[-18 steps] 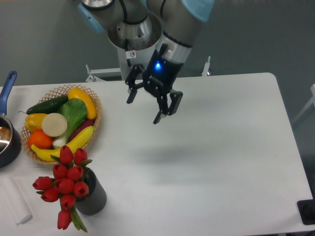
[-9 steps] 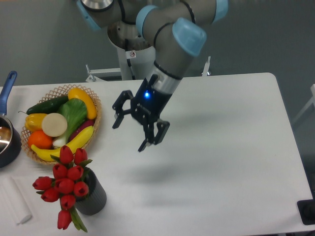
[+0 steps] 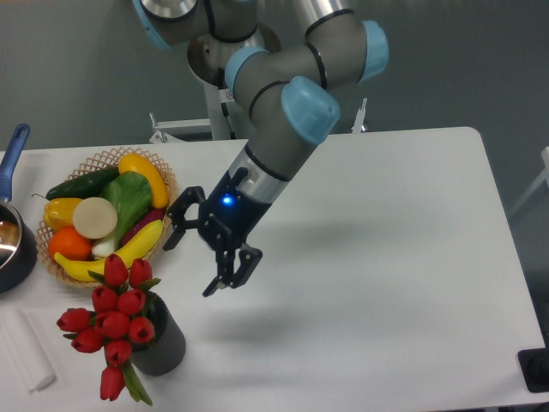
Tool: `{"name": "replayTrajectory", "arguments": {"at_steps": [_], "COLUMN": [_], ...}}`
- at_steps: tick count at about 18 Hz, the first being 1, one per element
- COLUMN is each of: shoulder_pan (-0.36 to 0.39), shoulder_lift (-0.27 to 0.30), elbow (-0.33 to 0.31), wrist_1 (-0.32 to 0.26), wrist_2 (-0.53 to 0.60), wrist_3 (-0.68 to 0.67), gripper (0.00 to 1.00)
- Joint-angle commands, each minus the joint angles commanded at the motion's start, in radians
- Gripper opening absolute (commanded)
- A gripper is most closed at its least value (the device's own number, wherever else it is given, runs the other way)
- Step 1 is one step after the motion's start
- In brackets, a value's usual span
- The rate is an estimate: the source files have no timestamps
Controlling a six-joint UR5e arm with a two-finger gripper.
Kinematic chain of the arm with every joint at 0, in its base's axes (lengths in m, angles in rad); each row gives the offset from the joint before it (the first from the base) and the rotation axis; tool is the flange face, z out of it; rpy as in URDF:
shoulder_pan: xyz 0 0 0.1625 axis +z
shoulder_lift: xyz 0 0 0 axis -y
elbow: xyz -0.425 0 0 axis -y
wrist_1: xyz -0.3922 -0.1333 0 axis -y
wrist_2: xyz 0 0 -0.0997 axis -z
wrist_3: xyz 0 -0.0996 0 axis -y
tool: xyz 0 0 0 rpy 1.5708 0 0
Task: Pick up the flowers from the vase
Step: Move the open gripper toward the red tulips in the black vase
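The flowers [image 3: 111,322], a bunch of red tulip buds with green stems, stand in the vase [image 3: 163,343], a dark grey ribbed cup near the table's front left. The buds lean out to the left and hide most of the vase's mouth. My gripper [image 3: 190,262] hangs above the table to the upper right of the bunch, fingers spread wide and open, with nothing between them. One fingertip [image 3: 171,239] is near the basket's edge, the other [image 3: 214,287] points down at the table right of the vase.
A wicker basket [image 3: 163,184] of coloured fruit and vegetables sits behind the flowers on the left. A dark pot with a blue handle [image 3: 13,150] is at the left edge. A white block [image 3: 26,352] lies front left. The white table [image 3: 386,257] stretches right.
The arm has swung down and to the left, from the table's back middle towards the flowers. The fingers have stayed open. The flowers and vase have not moved.
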State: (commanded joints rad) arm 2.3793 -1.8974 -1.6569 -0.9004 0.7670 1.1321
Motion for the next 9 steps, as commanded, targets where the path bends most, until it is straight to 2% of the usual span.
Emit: {"name": "replayTrajectory", "arguments": {"at_steps": [3,9], "shoulder_pan": [-0.018,-0.035], "shoulder_lift": [-0.054,-0.066], "elbow": [0.066,0.072], "wrist_1": [-0.002,0.0], "wrist_2": [0.0,0.0], "wrist_3": [-0.038,-0.037], "gripper": [1.0,1.0]}}
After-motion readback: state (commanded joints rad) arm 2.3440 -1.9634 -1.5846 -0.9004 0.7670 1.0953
